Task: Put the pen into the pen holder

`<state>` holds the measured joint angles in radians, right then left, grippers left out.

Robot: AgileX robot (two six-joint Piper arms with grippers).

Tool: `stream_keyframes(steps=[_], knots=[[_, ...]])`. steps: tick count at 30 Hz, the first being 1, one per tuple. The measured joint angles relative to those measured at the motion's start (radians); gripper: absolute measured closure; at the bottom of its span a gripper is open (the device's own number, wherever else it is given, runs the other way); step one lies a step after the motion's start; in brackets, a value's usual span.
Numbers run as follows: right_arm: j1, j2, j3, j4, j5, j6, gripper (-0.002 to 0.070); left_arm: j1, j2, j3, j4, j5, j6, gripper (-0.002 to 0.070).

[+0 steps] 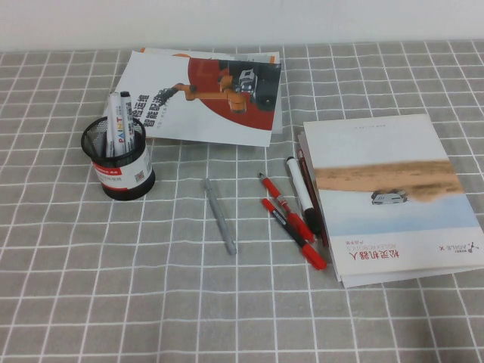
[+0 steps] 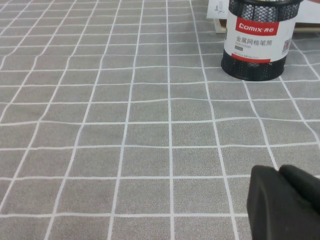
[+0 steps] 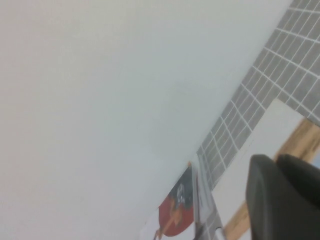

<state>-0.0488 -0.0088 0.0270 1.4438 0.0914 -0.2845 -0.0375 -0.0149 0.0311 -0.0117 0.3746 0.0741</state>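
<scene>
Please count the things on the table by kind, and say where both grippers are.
Grey pen: 1
Red pens: 2
White markers: 3, two of them in the holder
Pen holder: 1
Booklets: at least 4
Total: at least 11
Left gripper: low over the cloth, near the holder.
Right gripper: raised, short of the booklets.

My working surface is a table under a grey cloth with a white grid (image 1: pixel 91 302); on it, far left, stands the black mesh pen holder (image 1: pixel 119 160) with white markers (image 1: pixel 117 122) upright inside; behind it lies a white-and-red booklet (image 1: pixel 208 94) on top of another; at centre lies the grey pen (image 1: pixel 220 215), apart from all else; to its right lie two red pens (image 1: pixel 291 223) side by side, then a black-capped white marker (image 1: pixel 302 193) just beside a stack of booklets (image 1: pixel 389 197) at right; my left gripper (image 2: pixel 285 202) sits low over bare cloth, my right gripper (image 3: pixel 282 197) is raised.
</scene>
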Motion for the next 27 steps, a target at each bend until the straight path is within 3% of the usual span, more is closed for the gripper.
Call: stream_keyframes(steps=[8, 18, 27], knots=[[0.0, 0.055, -0.054, -0.026, 0.142, -0.218, 0.0689, 0.0, 0.0, 0.0, 0.0, 0.0, 0.0, 0.0678], [0.0, 0.626, -0.445, -0.268, 0.525, -0.44, 0.0689, 0.0, 0.0, 0.0, 0.0, 0.0, 0.0, 0.0678], [0.059, 1.033, -0.772, -0.501, 0.763, -0.399, 0.0688, 0.0, 0.0, 0.0, 0.0, 0.0, 0.0, 0.0678]])
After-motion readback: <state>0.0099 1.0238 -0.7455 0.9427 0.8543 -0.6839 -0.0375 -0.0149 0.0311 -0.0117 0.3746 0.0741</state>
